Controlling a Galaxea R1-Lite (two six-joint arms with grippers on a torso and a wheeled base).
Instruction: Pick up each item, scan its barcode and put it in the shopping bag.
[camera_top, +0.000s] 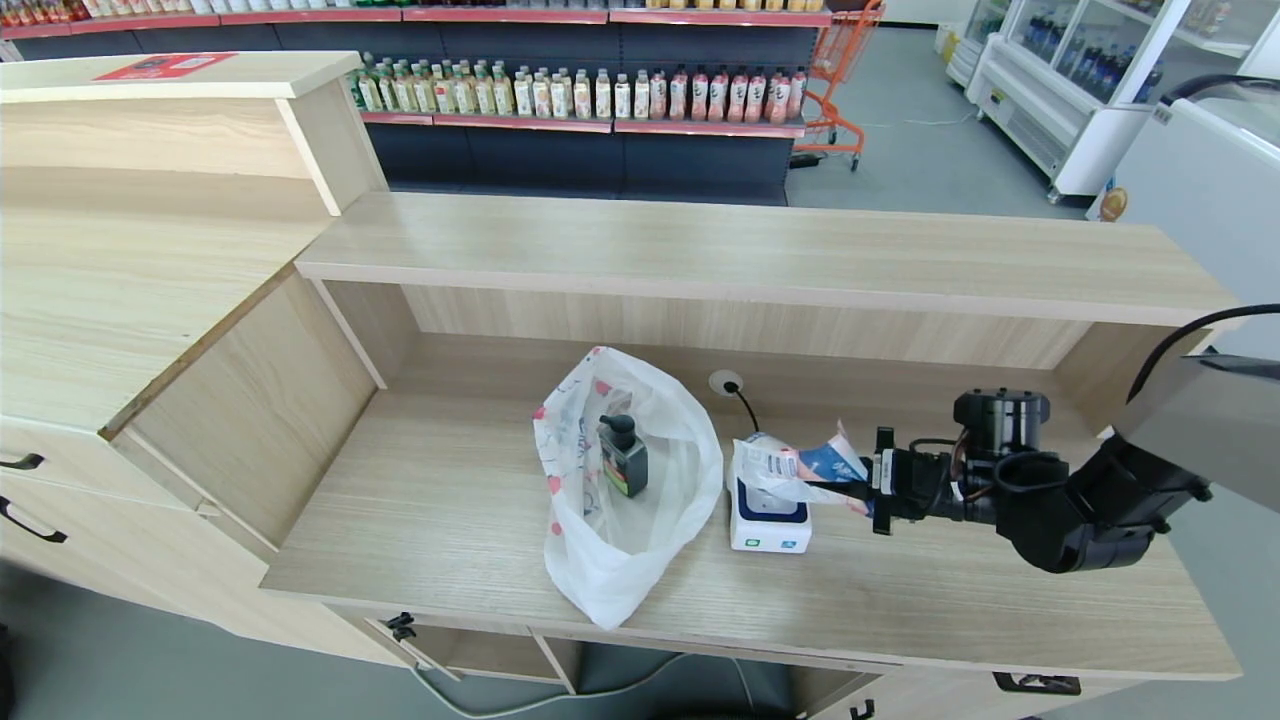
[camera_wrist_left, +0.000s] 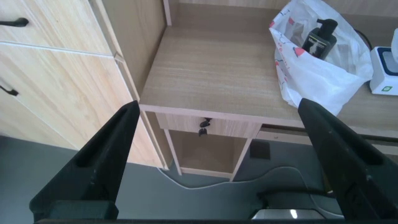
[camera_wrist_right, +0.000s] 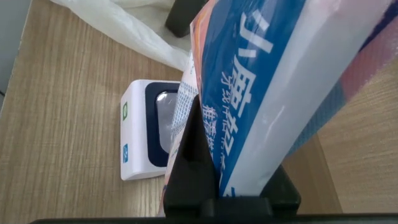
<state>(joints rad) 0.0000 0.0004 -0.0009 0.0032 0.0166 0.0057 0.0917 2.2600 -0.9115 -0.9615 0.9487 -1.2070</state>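
Observation:
My right gripper (camera_top: 848, 488) is shut on a blue, white and pink snack packet (camera_top: 795, 466), holding it just above the white barcode scanner (camera_top: 768, 520) on the counter. In the right wrist view the packet (camera_wrist_right: 280, 93) rises between my fingers (camera_wrist_right: 189, 155), with the scanner (camera_wrist_right: 146, 134) below it. To the scanner's left the white shopping bag (camera_top: 610, 480) stands open with a dark pump bottle (camera_top: 623, 457) inside. My left gripper (camera_wrist_left: 217, 155) hangs open off the counter's left front corner, away from the bag (camera_wrist_left: 317, 62) and nothing between its fingers.
The wooden counter (camera_top: 900, 590) has a raised back shelf (camera_top: 760, 250) and side walls. A black cable (camera_top: 745, 405) runs from a hole in the counter to the scanner. Drawers (camera_wrist_left: 43, 81) stand to the left. Free counter surface lies left of the bag.

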